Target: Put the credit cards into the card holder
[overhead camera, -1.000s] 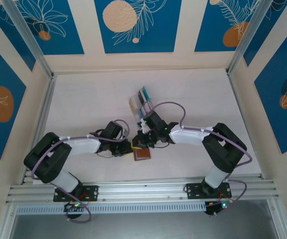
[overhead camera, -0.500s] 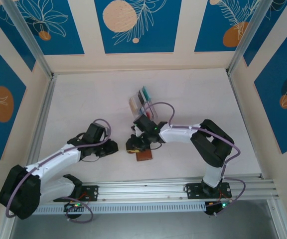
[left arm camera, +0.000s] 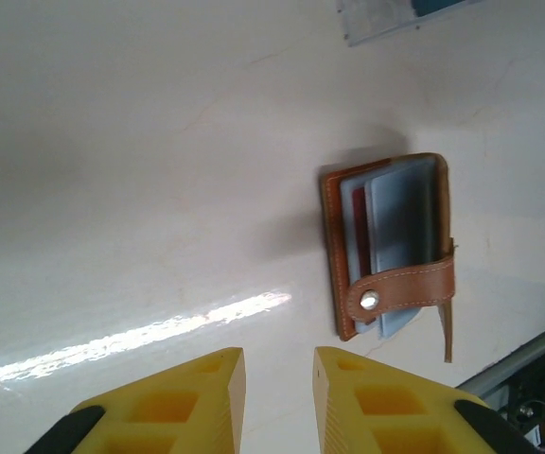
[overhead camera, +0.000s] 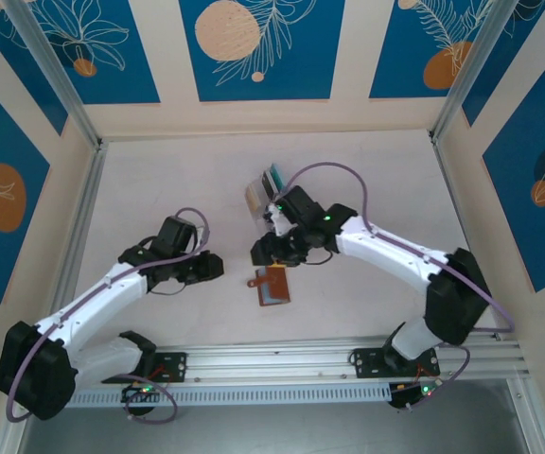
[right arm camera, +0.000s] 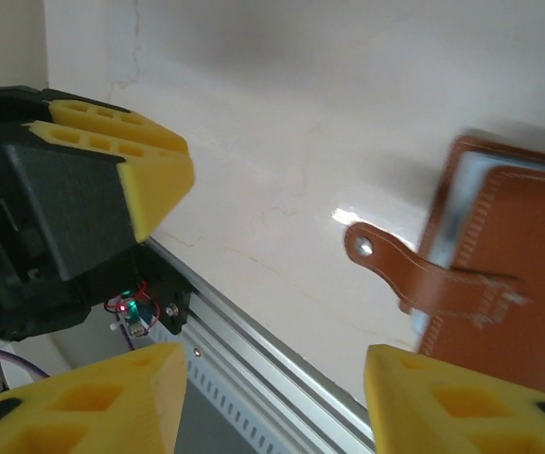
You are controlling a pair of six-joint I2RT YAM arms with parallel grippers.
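Both grippers are empty: the left gripper (left arm camera: 279, 364) is barely parted and the right gripper (right arm camera: 274, 364) is spread wide, both near the one brown card holder (overhead camera: 273, 285) lying flat on the table (overhead camera: 159, 189). Its pockets show one red card edge (left arm camera: 358, 236). The single clear rack (overhead camera: 263, 200) beyond holds several credit cards (overhead camera: 274, 180), too small to count.

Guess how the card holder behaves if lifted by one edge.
Card holder likely floppy: thin leather, tab unsnapped, so it may fall open. Looks light and flat; pushed, it should slide on the glossy table, not roll.
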